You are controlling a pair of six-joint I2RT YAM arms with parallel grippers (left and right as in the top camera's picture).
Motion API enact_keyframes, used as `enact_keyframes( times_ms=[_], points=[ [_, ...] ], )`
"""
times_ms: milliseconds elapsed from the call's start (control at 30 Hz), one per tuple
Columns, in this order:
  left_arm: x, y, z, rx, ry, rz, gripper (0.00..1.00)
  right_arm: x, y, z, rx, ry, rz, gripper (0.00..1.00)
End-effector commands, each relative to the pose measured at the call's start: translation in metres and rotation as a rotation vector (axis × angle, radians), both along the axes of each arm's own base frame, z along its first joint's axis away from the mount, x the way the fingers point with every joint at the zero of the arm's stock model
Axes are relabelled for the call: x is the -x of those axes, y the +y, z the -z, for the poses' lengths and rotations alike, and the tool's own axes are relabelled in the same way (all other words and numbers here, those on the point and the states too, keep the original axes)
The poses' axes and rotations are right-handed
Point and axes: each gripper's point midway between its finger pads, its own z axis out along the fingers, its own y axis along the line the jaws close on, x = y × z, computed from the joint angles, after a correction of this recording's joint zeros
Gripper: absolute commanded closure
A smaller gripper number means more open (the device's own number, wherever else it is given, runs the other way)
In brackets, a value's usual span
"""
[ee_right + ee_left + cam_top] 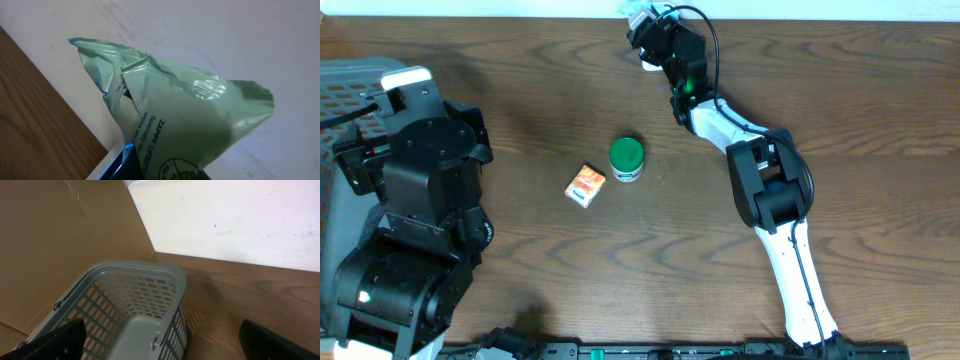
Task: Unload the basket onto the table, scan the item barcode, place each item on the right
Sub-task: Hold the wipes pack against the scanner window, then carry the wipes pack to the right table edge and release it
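Bag is pinched tight in my right end effector, held up above the surface so I can get it scanned. My left end effector hangs wide open, basket just below it.

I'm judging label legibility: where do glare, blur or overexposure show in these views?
Right wrist: crinkled green plastic packet is sharp, its print readable, with glare patches. Left wrist: white wall washed out; grey plastic basket evenly lit. Overhead: small orange box too tiny to read.
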Motion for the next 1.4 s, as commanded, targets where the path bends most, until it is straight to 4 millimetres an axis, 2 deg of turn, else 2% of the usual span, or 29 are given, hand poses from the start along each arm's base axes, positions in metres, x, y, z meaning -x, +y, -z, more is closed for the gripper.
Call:
enact_keyframes(
  times_ms=[0,67,267,400,500,567,667,733,833,900,967,1133,1200,1233,1367],
  points=[
    [0.001,0.002,-0.002,0.01,-0.012,-0.011,0.02,-0.001,-0.002,0.016,0.003,0.042,0.019,0.99],
    [0.001,0.002,-0.002,0.011,-0.012,-0.011,0.02,-0.002,-0.006,0.005,-0.002,0.028,0.051,0.99],
    [0.001,0.002,-0.002,0.011,-0.012,-0.011,0.02,0.003,-0.007,-0.049,-0.003,0.025,0.069,0.99],
    [0.001,0.002,-0.002,0.011,-0.013,-0.011,0.02,0.019,-0.012,-0.08,0.047,0.135,0.059,0.99],
    [0.001,0.002,-0.002,0.011,-0.012,-0.011,0.02,0.042,-0.024,-0.103,0.098,0.245,0.07,0.99],
    [0.001,0.002,-0.002,0.011,-0.013,-0.011,0.02,0.063,-0.044,-0.121,0.14,0.322,0.115,0.99],
    [0.001,0.002,-0.002,0.011,-0.013,-0.011,0.02,0.098,-0.091,-0.143,0.216,0.434,0.239,0.99],
    [0.001,0.002,-0.002,0.011,-0.013,-0.011,0.02,0.119,-0.131,-0.154,0.232,0.506,0.353,0.99],
    [0.001,0.002,-0.002,0.011,-0.012,-0.011,0.02,0.154,-0.208,-0.157,0.239,0.632,0.59,0.99],
    [0.001,0.002,-0.002,0.011,-0.013,-0.011,0.02,0.173,-0.255,-0.148,0.163,0.728,0.743,0.99],
    [0.001,0.002,-0.002,0.011,-0.013,-0.011,0.02,0.189,-0.298,-0.13,0.034,0.835,0.875,0.99],
    [0.001,0.002,-0.002,0.011,-0.012,-0.011,0.02,0.227,-0.411,-0.065,-0.286,1.035,1.217,0.99],
    [0.001,0.002,-0.002,0.011,-0.013,-0.011,0.02,0.241,-0.453,-0.028,-0.397,1.109,1.3,0.99],
    [0.001,0.002,-0.002,0.011,-0.012,-0.011,0.02,0.245,-0.463,-0.018,-0.428,1.129,1.317,0.99],
    [0.001,0.002,-0.002,0.011,-0.012,-0.011,0.02,0.268,-0.524,0.045,-0.568,1.208,1.421,0.99]
  ],
)
